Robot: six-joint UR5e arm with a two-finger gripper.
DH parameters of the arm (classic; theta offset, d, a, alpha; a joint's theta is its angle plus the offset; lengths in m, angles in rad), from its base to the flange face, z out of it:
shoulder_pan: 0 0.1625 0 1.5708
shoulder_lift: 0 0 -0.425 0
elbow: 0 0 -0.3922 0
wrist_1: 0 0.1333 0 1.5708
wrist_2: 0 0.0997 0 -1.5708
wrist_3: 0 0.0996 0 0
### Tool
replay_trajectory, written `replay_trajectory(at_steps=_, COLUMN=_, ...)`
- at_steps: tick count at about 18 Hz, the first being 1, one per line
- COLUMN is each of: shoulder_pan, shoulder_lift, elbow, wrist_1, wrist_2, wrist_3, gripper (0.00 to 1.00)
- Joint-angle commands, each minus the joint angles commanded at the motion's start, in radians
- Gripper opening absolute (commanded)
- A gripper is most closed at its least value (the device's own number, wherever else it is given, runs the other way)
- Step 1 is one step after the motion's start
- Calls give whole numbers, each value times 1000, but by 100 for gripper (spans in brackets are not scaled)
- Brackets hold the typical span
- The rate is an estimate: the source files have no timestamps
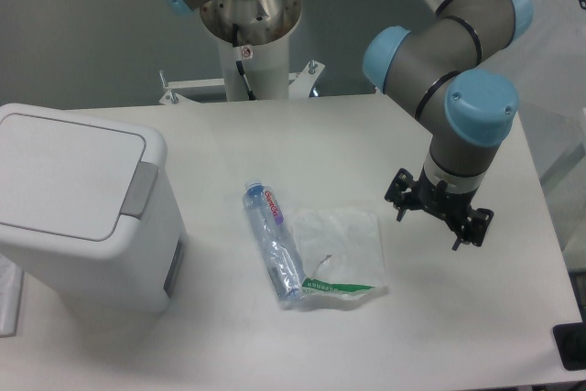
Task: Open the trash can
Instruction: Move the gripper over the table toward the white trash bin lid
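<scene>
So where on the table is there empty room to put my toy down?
There is bare table behind the water bottle, between the trash can and the arm. The front edge, nearer than the plastic bag, is bare too. The middle is crowded: bottle and bag lie touching there, and the gripper hovers just to their right.

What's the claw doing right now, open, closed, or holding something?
Claw: open, holding nothing, hanging above the table right of the bag.

Trash can (78,208) (lid down) — bottle (274,243), pincer (428,230) apart
</scene>
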Motion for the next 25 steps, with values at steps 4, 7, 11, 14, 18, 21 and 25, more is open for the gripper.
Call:
replay_trajectory(at_steps=4, shoulder_pan=0, shoulder_lift=3, elbow=-2, wrist_1=-2, wrist_2=0, wrist_3=0, gripper=100)
replay_trajectory(at_steps=7, shoulder_pan=-23, shoulder_lift=8, elbow=-3, wrist_1=-2, wrist_2=-5, wrist_3=-37, gripper=100)
replay_trajectory(at_steps=11, shoulder_pan=-60, shoulder_lift=47, elbow=-8, wrist_1=-6, wrist_2=-54, wrist_3=-204, gripper=100)
replay_trajectory(at_steps=14, shoulder_pan=-63, shoulder_lift=83, elbow=-11, wrist_1=-12, wrist_2=-170, wrist_3=-316, gripper=100)
replay_trajectory(at_steps=18, shoulder_pan=-96, shoulder_lift=130, elbow=-12, wrist_1=-11, wrist_2=-305, wrist_3=-445, gripper=100)
replay_trajectory(at_steps=21, shoulder_pan=-135, shoulder_lift=146, elbow=-5, wrist_1=5, wrist_2=-389, wrist_3=-587, gripper=100)
replay_trajectory(at_steps=25, shoulder_pan=-214, shoulder_lift=212, elbow=-6, wrist_1=8, wrist_2=-408, wrist_3=-707, gripper=100)
